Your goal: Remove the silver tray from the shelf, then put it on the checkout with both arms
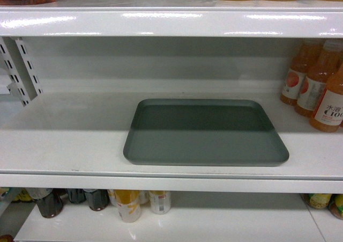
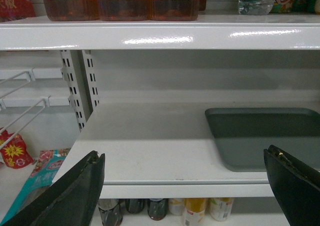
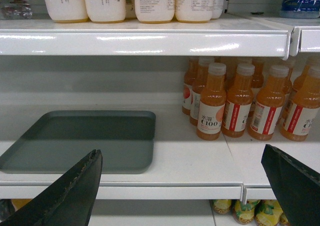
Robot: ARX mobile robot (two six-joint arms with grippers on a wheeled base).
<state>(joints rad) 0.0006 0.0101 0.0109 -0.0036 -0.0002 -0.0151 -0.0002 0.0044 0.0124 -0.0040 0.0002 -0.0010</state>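
The silver tray (image 1: 206,132) lies flat on the white shelf (image 1: 69,134), a little right of its middle, its near rim close to the shelf's front edge. It also shows at the right in the left wrist view (image 2: 265,136) and at the left in the right wrist view (image 3: 85,138). My left gripper (image 2: 184,158) is open in front of the shelf's edge, left of the tray. My right gripper (image 3: 181,153) is open too, in front of the shelf edge, right of the tray. Neither gripper touches the tray or shows in the head view. The checkout is out of view.
Orange juice bottles (image 1: 319,89) stand on the shelf right of the tray, several of them (image 3: 240,103). A slotted upright (image 1: 21,70) stands at the left. The shelf above (image 1: 171,22) carries bottles and jugs. Cans and bottles (image 1: 128,203) stand on the shelf below.
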